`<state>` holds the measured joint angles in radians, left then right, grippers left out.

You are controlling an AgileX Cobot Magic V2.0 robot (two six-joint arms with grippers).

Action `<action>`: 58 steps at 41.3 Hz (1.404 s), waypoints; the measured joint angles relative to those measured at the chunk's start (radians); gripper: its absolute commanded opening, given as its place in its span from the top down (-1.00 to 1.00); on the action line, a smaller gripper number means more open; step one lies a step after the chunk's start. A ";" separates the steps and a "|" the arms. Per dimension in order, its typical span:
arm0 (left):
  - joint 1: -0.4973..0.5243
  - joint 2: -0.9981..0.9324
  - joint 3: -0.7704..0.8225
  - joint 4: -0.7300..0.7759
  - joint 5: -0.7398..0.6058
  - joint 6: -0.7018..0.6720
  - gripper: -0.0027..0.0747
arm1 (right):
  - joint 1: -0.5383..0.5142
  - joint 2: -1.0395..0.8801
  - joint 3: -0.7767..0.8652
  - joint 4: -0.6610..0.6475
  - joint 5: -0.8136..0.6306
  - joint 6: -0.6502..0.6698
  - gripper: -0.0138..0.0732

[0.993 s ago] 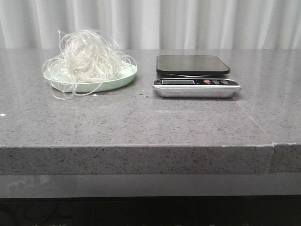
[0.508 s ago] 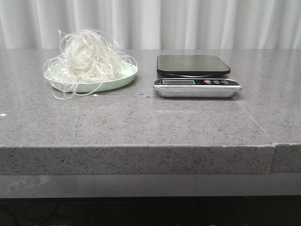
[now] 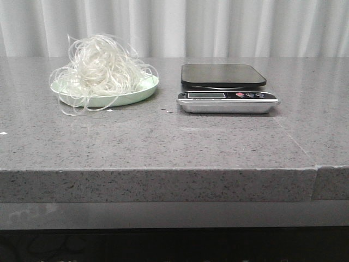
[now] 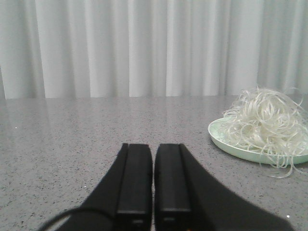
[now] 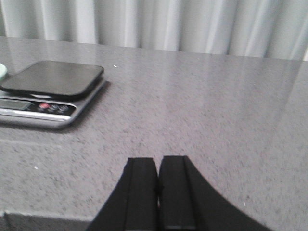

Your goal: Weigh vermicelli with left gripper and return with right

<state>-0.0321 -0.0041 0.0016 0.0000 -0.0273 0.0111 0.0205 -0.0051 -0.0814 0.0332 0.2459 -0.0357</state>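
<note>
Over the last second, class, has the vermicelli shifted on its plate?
No. In the front view the vermicelli sits heaped on the green plate as before, left of the scale, which has not moved either.

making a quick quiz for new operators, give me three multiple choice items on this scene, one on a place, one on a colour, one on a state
1. Where is the vermicelli?
A. on the scale platform
B. on the plate
C. held by an end effector

2. What colour is the plate?
A. pale green
B. red
C. black

3. How do the left end effector jaws stand?
A. wide open
B. shut on noodles
C. shut, holding nothing

Answers:
1. B, the noodle mound sits heaped on the plate, left of the scale in the front view.
2. A, its rim shows pale green under the strands.
3. C, the left wrist view shows the two fingers pressed together with nothing between them.
</note>
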 measured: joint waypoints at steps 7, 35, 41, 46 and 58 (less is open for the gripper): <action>0.000 0.000 0.000 0.000 0.000 0.000 0.57 | -0.012 -0.006 0.103 0.005 -0.103 0.000 0.32; 0.000 0.000 0.000 0.000 0.000 0.000 0.57 | -0.012 -0.006 0.110 0.008 -0.228 0.036 0.32; 0.000 0.000 0.000 0.000 0.000 0.000 0.57 | -0.012 -0.006 0.110 0.008 -0.237 0.043 0.32; 0.000 0.000 0.000 0.000 0.000 0.000 0.57 | -0.012 -0.006 0.110 0.008 -0.246 0.043 0.32; 0.000 0.000 0.000 0.000 0.000 0.000 0.57 | -0.012 -0.006 0.110 0.008 -0.246 0.045 0.32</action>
<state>-0.0321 -0.0041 0.0016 0.0000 -0.0273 0.0111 0.0086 -0.0114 0.0282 0.0409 0.0000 0.0089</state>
